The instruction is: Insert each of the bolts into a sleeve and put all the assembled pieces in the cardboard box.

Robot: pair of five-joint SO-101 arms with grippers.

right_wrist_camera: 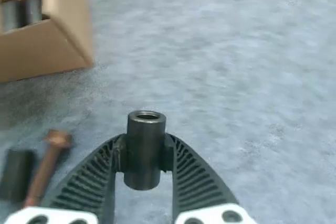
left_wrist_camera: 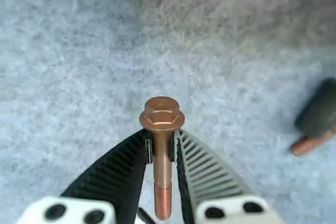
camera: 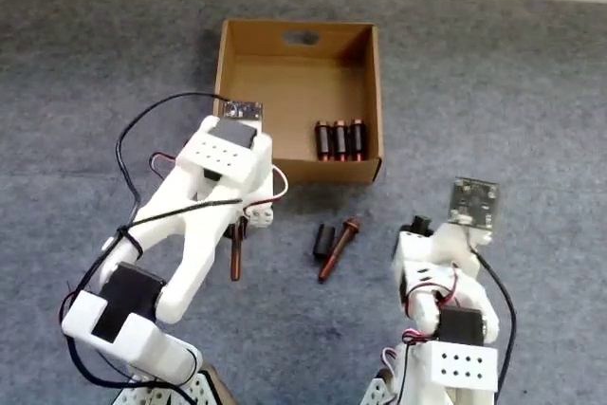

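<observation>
Grey carpet covered the worktop [camera: 531,92], and the cardboard box [camera: 285,101] sat open on it beyond both arms. Three assembled pieces [camera: 340,139] lay side by side inside the box, against its near wall toward the right corner, so part of the job looked done.

Just outside that near wall, toward the box's left corner, the left claw [left_wrist_camera: 163,141] was clamped on a copper bolt [left_wrist_camera: 161,116]. It pinched the shank just under the flanged head, and the threaded end stood clear of the grip; that hold seemed meant to keep the thread bare for a bore.

Farther out from the box's right corner, the right claw [right_wrist_camera: 144,148] was closed around the middle of a dark sleeve [right_wrist_camera: 146,129]. Its open bore faced away from the wrist, presumably to offer a clear mouth. The two held parts were well apart.

Between them, near the box's near wall, a second bolt [camera: 338,249] lay flat just beside a spare sleeve [camera: 323,241], seemingly left for a later pairing. The step in hand looked like bringing the held bolt and sleeve together, and lining thread with bore would likely be the delicate part.
</observation>
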